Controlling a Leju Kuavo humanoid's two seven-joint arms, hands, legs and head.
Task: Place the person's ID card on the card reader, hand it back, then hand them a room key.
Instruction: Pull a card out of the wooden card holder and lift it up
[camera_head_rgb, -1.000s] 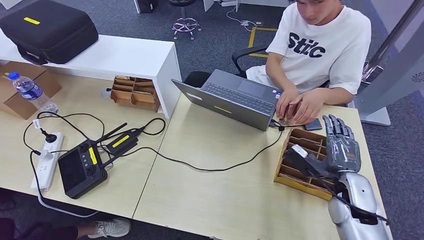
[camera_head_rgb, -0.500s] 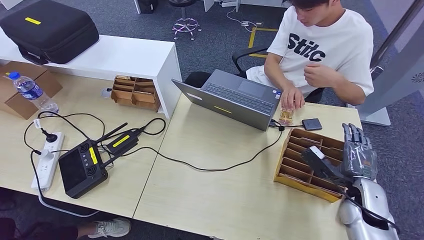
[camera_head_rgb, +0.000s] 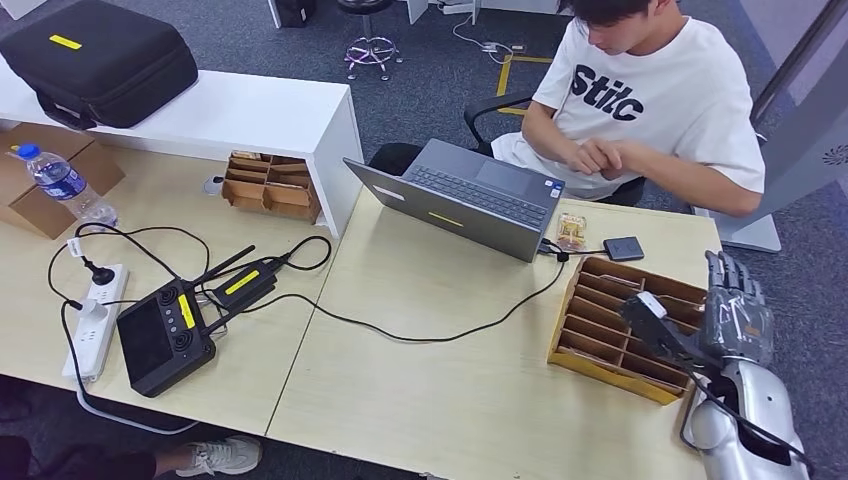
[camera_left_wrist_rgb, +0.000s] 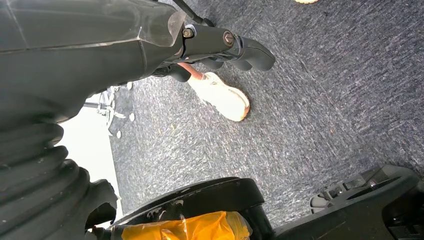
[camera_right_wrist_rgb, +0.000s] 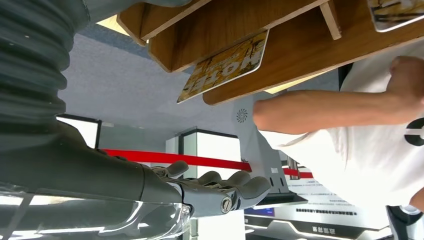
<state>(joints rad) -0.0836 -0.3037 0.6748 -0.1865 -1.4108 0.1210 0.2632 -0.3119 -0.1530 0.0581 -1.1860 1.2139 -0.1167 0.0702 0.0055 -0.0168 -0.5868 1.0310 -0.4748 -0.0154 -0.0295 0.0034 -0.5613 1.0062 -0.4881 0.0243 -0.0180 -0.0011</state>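
**ID card lying free at far edge of bench; both hands empty**

Left hand (camera_left_wrist_rgb: 225, 47) is seen hanging over the floor, fingers extended, nothing held. The ID card (camera_head_rgb: 572, 231) lies flat at the far edge of the bench, just beside the laptop (camera_head_rgb: 455, 197), with the card reader (camera_head_rgb: 624, 248) near it. Judged thin, light, stiff and slippery; best pinched by an edge. Right hand (camera_head_rgb: 735, 310) is held by the bench's right edge, fingers extended, empty, beside the key rack (camera_head_rgb: 585, 330).
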